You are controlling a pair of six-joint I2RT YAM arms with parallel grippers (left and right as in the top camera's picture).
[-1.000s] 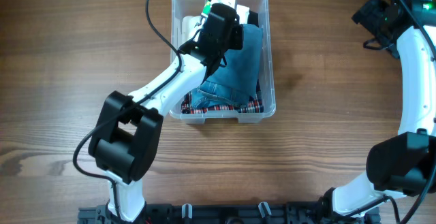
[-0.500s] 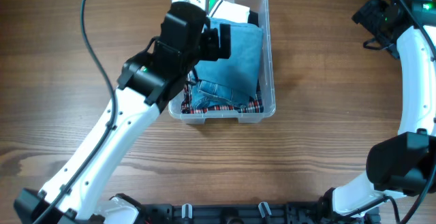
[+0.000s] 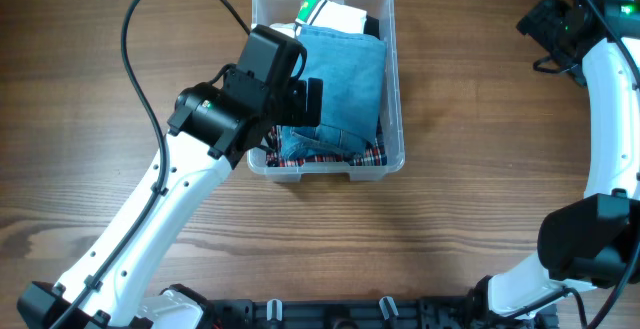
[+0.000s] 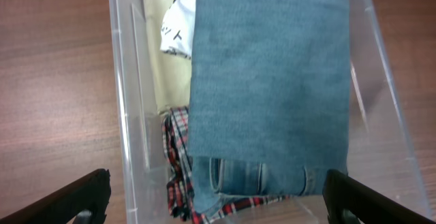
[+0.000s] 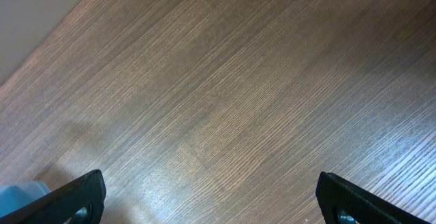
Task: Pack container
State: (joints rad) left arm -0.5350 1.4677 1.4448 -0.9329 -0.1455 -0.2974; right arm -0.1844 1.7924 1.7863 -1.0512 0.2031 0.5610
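Overhead view: the container [image 3: 398, 89] sits at twelve o'clock on the table [image 3: 480, 229], a little left of centre, long axis running twelve to six.

- Inside it, folded denim [image 3: 345, 74] lies on top. A plaid garment [image 3: 330, 157] shows beneath it at the six o'clock end, a white piece with a green tag [image 3: 330, 11] at twelve, and a cream fold [image 4: 160, 54] along the nine o'clock wall.
- The left gripper [image 3: 305, 99] hangs over the bin's nine o'clock side, jaws spread wide, holding nothing. In the wrist view both fingertips frame the denim with clear air between.
- The right gripper [image 5: 211, 197] is parked well off at two o'clock, jaws equally wide, with only bare wood under it.

Risks, as I judge them:
- The spread fingers hang close to the nine o'clock wall. A sideways move could clip the rim and drag or tip the light bin.
- The denim's six o'clock end looks loose at the waistband. A low finger could hook it and undo the fold.
- The left arm's cable [image 3: 135, 39] loops wide at ten o'clock and may catch on a big swing.
- Whether the pile rises above the rim, I cannot tell.
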